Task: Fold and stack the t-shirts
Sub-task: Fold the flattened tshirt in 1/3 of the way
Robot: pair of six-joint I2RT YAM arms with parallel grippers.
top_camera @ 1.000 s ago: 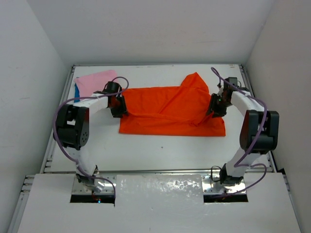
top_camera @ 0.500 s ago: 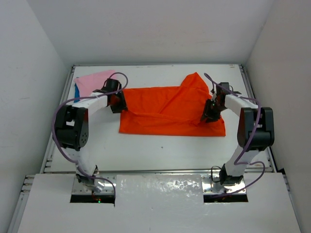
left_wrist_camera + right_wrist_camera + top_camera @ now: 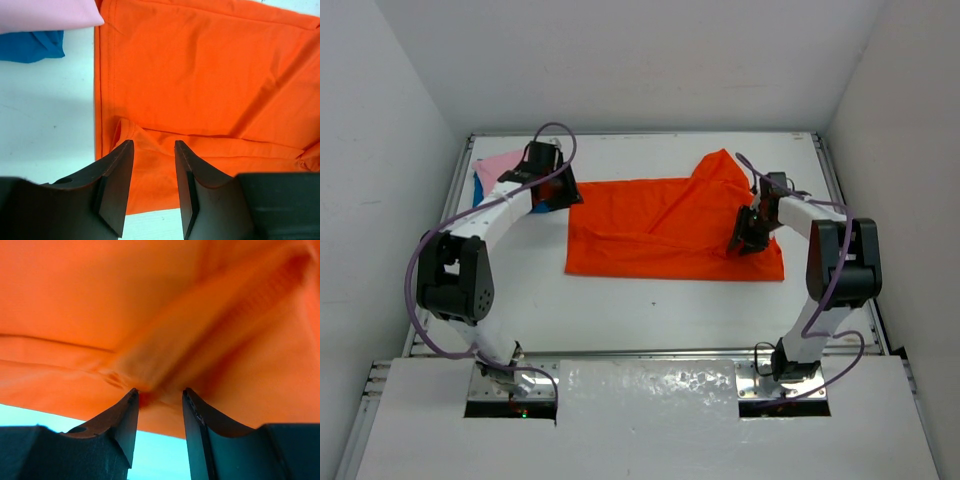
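The orange-red t-shirt [image 3: 660, 230] lies spread across the middle of the table, with a raised fold [image 3: 720, 168] at its far right. My left gripper [image 3: 560, 192] hovers over the shirt's left part. In the left wrist view its jaws [image 3: 154, 144] stand open and empty above the orange cloth [image 3: 210, 75]. My right gripper [image 3: 742, 240] is low over the shirt's right side. Its jaws [image 3: 159, 391] are open, tips against a wrinkle of the orange cloth [image 3: 150, 300]. The pink t-shirt [image 3: 498, 165] [image 3: 45, 12] lies on the blue one [image 3: 480, 188] [image 3: 30, 45] at the far left.
White table [image 3: 650, 300] is boxed in by white walls on the left, far and right sides, with metal rails [image 3: 440, 250] along the edges. Bare table shows in front of the orange shirt. The arm bases stand at the near edge.
My left gripper has lifted up off the left part of the shirt. The right gripper has shifted slightly left and nearer over the shirt.
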